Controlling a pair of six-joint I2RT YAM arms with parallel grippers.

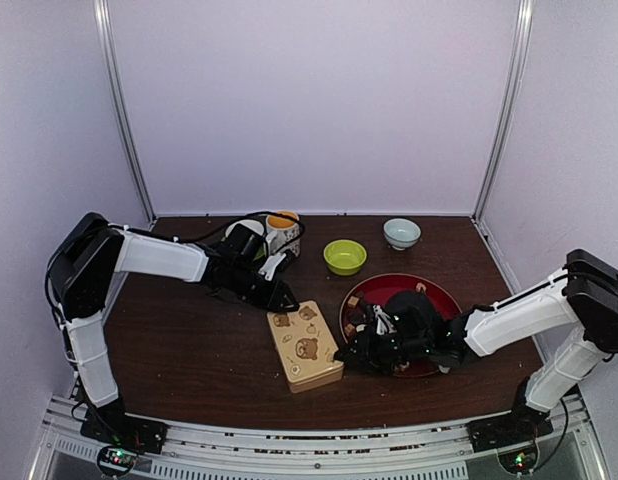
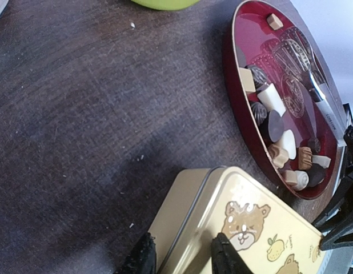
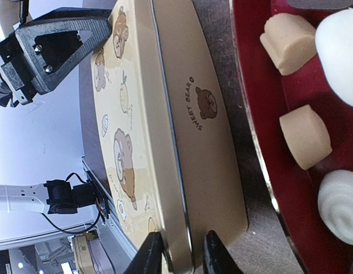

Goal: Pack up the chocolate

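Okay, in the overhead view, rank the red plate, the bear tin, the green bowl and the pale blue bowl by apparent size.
1. red plate, though partly covered
2. bear tin
3. green bowl and pale blue bowl: nearly alike, and the pale one sits farther back, so no ranking between them.

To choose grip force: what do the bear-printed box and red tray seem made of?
The box: probably thin metal, cream printed coat; rolled lid seam, soft sheen. The tray: glossy red, reflections show; lacquer or plastic, cannot tell.
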